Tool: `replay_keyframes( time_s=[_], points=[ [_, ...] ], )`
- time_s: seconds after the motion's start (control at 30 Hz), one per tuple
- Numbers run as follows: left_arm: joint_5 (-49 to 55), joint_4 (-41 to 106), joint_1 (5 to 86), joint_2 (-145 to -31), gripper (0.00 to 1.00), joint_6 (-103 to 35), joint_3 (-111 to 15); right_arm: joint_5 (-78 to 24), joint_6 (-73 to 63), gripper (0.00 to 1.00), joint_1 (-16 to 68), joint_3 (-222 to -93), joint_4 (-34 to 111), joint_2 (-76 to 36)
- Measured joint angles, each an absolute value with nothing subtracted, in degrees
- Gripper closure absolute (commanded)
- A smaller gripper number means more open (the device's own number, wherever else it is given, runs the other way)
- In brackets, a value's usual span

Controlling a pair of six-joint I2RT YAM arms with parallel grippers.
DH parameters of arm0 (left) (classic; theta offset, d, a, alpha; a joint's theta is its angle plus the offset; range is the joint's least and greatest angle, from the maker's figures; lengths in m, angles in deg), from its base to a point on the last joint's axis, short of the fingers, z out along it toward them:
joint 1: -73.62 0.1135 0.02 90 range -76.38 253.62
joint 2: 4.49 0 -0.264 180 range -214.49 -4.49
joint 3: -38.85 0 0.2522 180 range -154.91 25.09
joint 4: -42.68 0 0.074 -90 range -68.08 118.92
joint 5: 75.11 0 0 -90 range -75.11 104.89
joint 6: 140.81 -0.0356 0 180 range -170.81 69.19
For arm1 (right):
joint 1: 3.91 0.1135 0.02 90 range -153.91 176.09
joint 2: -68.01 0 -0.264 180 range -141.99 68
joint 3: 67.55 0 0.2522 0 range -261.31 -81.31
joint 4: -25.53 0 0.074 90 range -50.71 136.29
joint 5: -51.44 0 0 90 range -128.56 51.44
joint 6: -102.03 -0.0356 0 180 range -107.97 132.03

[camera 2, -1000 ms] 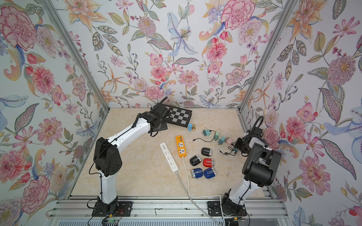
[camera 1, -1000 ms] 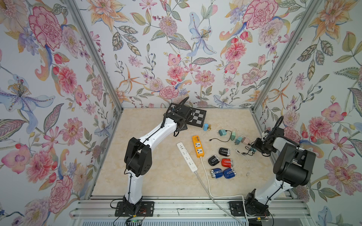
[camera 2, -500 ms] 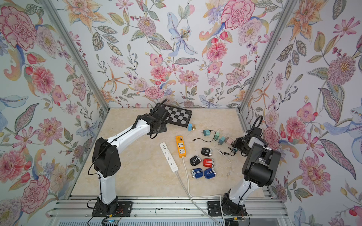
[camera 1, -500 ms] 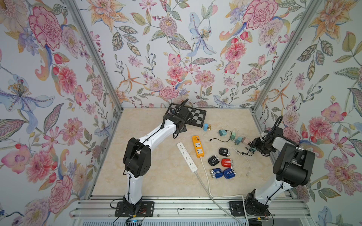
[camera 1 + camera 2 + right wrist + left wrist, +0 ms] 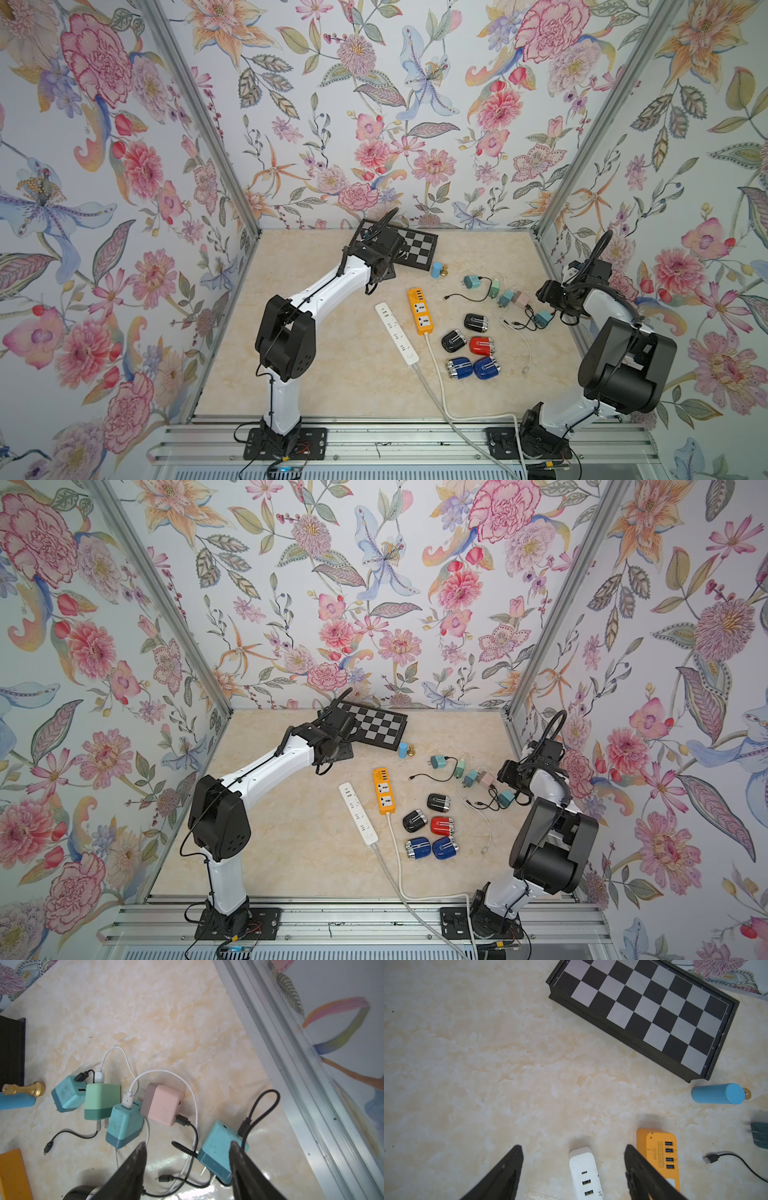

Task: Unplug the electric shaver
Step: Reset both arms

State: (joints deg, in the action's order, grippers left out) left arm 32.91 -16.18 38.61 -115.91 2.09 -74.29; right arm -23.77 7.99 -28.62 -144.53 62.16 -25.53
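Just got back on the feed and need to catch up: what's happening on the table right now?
Neither arm holds anything. The right gripper hangs open over a teal charger with a black cable plugged in. The left gripper, also open, hovers above the ends of the white power strip and orange power strip. Five shavers lie beside the orange one.

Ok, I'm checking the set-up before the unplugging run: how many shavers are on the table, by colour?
Black shavers: 2
Red shaver: 1
Blue shavers: 2
Total: 5
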Motion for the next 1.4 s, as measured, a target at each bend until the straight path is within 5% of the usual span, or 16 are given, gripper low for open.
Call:
replay_keyframes(
  time_s=[0.37, 0.67, 0.73, 0.8, 1.13, 1.4],
  points=[
    [33.2, -14.9, 38.6, -115.8, 0.21, -1.0, -73.7, -24.9, 8.7, 0.37, -28.6, -141.5, 62.2, -24.2],
    [37.3, -7.4, 39.4, -108.9, 0.20, -8.0, -65.4, -26.9, 9.9, 0.36, -23.8, -135.9, 56.5, -4.5],
    [39.4, -3.0, 39.6, -105.6, 0.20, -10.3, -60.2, -27.7, 10.4, 0.28, -20.8, -133.2, 53.1, 0.2],
    [41.1, 1.6, 39.7, -102.0, 0.06, -12.9, -54.3, -28.8, 10.7, 0.01, -16.4, -129.2, 49.4, 4.2],
    [51.8, 29.8, 42.1, -88.3, 0.00, -25.1, -26.3, -36.8, 10.3, 0.00, -3.5, -108.0, 27.4, 9.8],
    [60.6, 59.4, 45.1, -84.5, 0.01, -41.7, -5.5, -40.7, 12.3, 0.00, -1.9, -98.9, 3.7, -3.4]
  ],
)
